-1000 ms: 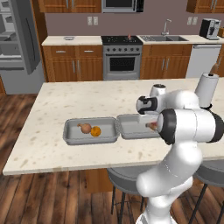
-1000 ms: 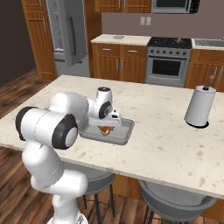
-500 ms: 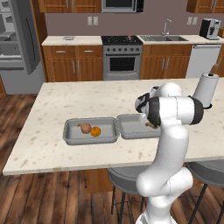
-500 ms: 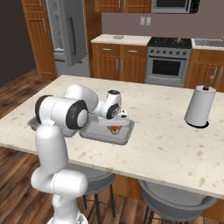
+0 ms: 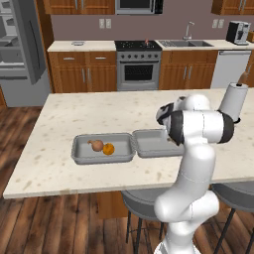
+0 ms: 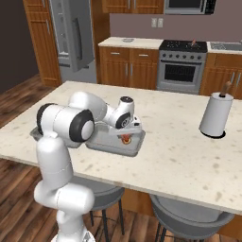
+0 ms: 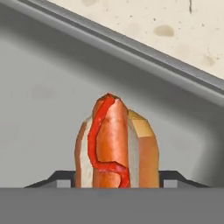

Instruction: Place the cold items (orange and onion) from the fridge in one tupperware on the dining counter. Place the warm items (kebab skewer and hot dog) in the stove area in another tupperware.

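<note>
On the dining counter [image 5: 64, 129] two grey tupperware trays lie side by side. The left tupperware [image 5: 103, 150] holds the onion [image 5: 97, 145] and orange [image 5: 108, 149]. Over the right tupperware [image 6: 117, 144], the gripper [image 6: 126, 136] has its jaws on either side of the hot dog [image 7: 116, 144], gripping it.

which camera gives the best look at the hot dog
The hand view: the hot dog sits close up between the finger tips, over the grey tupperware. The right base view shows a small red bit under the hand. In the left base view the arm blocks it.
</note>
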